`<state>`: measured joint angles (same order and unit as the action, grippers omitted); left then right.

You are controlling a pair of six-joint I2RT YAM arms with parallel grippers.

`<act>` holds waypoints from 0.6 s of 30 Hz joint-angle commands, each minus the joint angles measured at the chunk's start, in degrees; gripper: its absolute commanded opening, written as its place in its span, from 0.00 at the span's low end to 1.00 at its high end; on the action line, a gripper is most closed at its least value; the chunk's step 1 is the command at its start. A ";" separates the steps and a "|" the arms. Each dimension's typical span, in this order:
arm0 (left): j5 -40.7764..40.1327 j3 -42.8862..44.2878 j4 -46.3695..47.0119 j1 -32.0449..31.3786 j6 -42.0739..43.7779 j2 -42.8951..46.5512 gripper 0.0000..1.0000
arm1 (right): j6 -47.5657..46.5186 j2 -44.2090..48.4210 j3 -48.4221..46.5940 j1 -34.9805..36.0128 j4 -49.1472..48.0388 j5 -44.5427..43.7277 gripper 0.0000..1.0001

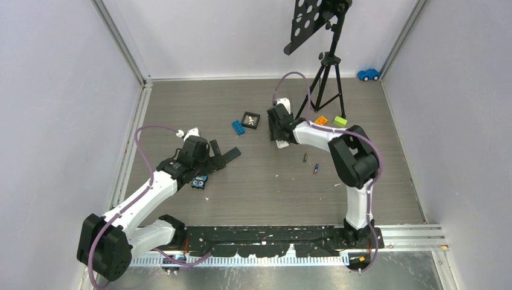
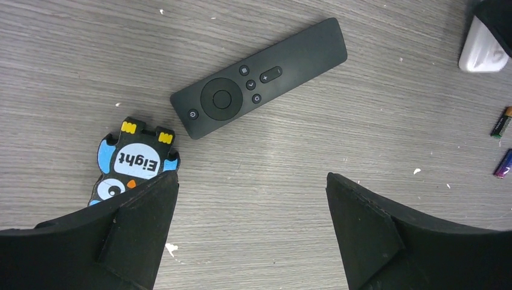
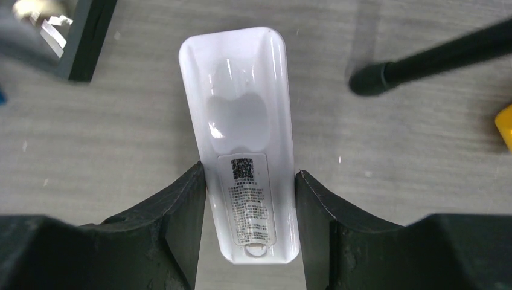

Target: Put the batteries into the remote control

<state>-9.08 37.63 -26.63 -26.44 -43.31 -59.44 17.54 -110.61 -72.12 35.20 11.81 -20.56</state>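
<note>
**Between the right jaws: white remote, back side up**

At the right pincer [image 3: 249,179], the jaws press on both long sides of the white remote [image 3: 238,90], pinching it near its labelled end. It is held back up just over the table [image 3: 121,139] with the sticker showing, and I can see no open battery bay. Off to one side of its far end sits the foot of a tripod leg [image 3: 435,51].

Over on the other arm, the left pincer [image 2: 250,178] hangs spread wide and empty above the table. A black remote [image 2: 259,75] lies button-side up ahead of it, and an owl-shaped piece [image 2: 136,160] sits beside one finger.

And the batteries [image 2: 501,121]? Two show, one greenish-dark and one purple, loose on the table between the arms and well apart from the white remote.

My read: this is the securing step, before the back cover comes off. To do it well, the grip wants to sit square on the sides and firm enough to stop any sliding. It should also stay off the cover itself so that piece can move. Glossy plastic may slip, so any further lift should go slow and level. The left pincer looks best placed to fetch the batteries.
</note>
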 commanded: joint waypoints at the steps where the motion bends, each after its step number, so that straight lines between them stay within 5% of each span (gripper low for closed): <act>1: 1.08 3.53 2.00 0.41 -0.37 -0.57 0.95 | 4.48 -5.54 -7.26 -2.08 0.04 -2.07 0.39; 4: 1.15 3.81 1.75 0.42 -0.24 -0.59 0.95 | 4.87 -7.26 -8.75 -2.75 0.29 -0.57 0.45; 9: 1.34 4.25 1.31 0.42 0.09 -0.56 0.95 | 4.38 -5.44 -7.84 -2.86 0.16 0.48 0.72; 18: 5.32 2.62 1.58 5.29 1.62 0.11 0.96 | 3.04 3.31 -4.75 -0.65 -2.40 6.94 0.76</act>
<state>-6.55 39.88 -26.52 -24.40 -42.74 -60.23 20.91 -113.91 -77.28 32.67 13.21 -16.97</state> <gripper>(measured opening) 0.958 0.758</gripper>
